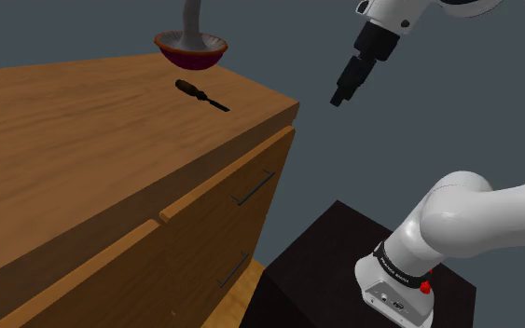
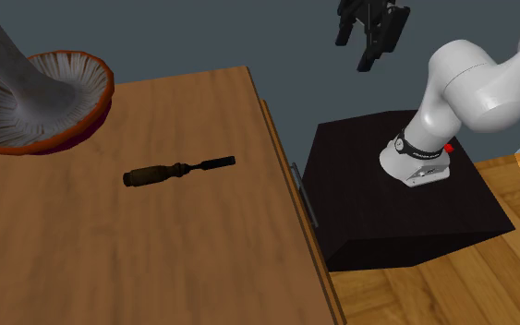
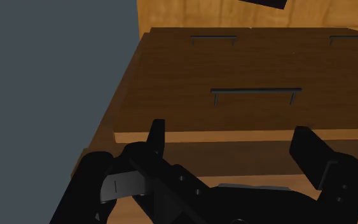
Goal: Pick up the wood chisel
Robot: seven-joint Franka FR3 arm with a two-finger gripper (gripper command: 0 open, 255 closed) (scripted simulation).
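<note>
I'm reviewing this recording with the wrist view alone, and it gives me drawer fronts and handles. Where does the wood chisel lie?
Observer: The wood chisel lies flat on the wooden cabinet top, with nothing touching it.
Operator: What's near it?
Observer: An upturned mushroom with a red cap and grey stem sits apart from it, on the handle's side.
Operator: How is the end effector placed relative to that top?
Observer: The end effector hangs in the air past the drawer side of the cabinet top, towards the black stand, not over the chisel.
</note>
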